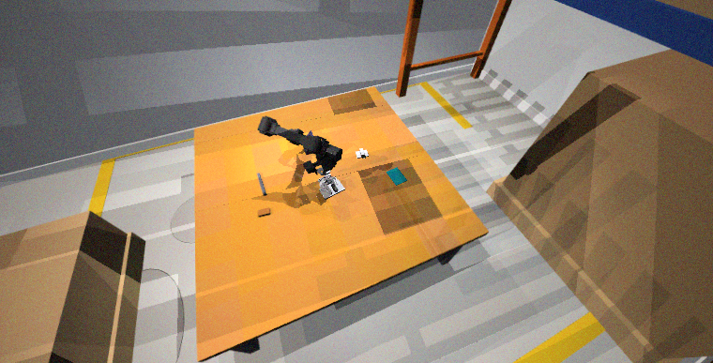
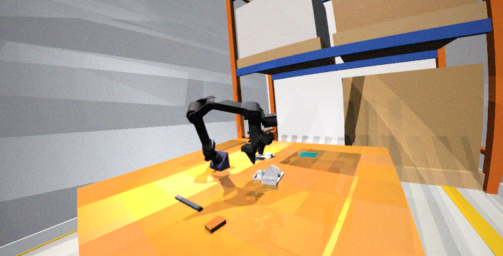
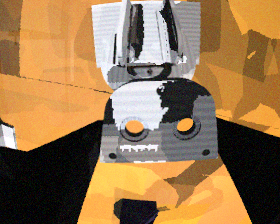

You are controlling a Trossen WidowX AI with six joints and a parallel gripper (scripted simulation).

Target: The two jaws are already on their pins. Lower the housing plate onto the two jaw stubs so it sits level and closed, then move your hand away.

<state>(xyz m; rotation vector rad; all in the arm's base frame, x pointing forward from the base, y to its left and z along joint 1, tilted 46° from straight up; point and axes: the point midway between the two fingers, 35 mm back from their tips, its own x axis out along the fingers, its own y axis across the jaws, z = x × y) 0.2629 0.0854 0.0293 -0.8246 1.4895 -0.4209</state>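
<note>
My gripper is shut on the housing plate, a grey-white plate with a rounded far edge and two large holes. In the wrist view the plate spans between the two black fingers and table shows through its holes. The light grey base assembly stands on the table. Its two upright jaws run side by side, away from the plate. The plate's rounded edge overlaps the near end of the assembly in the wrist view; the gap in height and the stubs cannot be made out.
A small white part lies beside the arm. A teal pad lies farther off. A dark bar and a brown block lie on the assembly's other side.
</note>
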